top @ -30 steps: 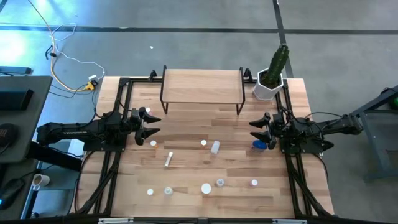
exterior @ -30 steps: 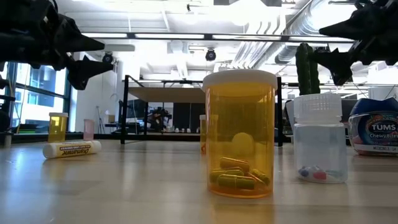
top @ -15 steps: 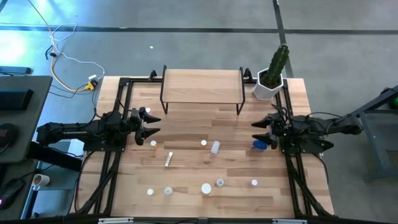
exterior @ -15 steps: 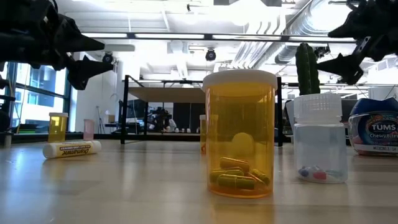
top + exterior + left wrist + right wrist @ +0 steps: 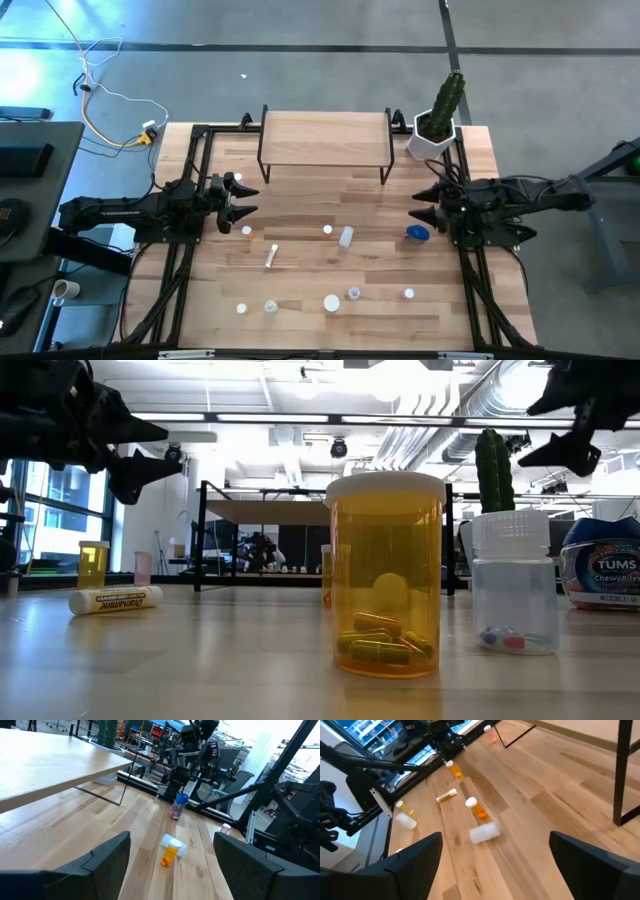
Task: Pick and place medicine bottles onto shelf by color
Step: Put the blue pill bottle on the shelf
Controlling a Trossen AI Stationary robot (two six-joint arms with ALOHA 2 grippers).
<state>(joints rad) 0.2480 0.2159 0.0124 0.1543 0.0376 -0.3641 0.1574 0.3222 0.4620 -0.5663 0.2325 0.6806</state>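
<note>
The shelf (image 5: 325,135), a light wood top on thin black legs, stands at the table's far middle with nothing on it. Medicine bottles lie scattered on the table: a blue round one (image 5: 417,234) just below my right gripper, a white one on its side (image 5: 346,237), an orange one (image 5: 385,575), a clear vial (image 5: 513,585) and several small ones near the front edge (image 5: 331,302). My left gripper (image 5: 245,198) hovers open at the left, pointing level. My right gripper (image 5: 420,205) hovers open at the right, tipped down toward the table.
A white pot with a green cactus (image 5: 440,120) stands at the far right corner beside the shelf. A yellow-and-white tube (image 5: 271,256) lies left of centre. Black frame rails (image 5: 190,250) run along both table sides. Bare wood (image 5: 320,200) lies between the shelf and the bottles.
My right gripper has drawn back slightly toward the table's right edge and tipped its fingers downward, uncovering more of the blue bottle. The bottles have stayed where they were.
</note>
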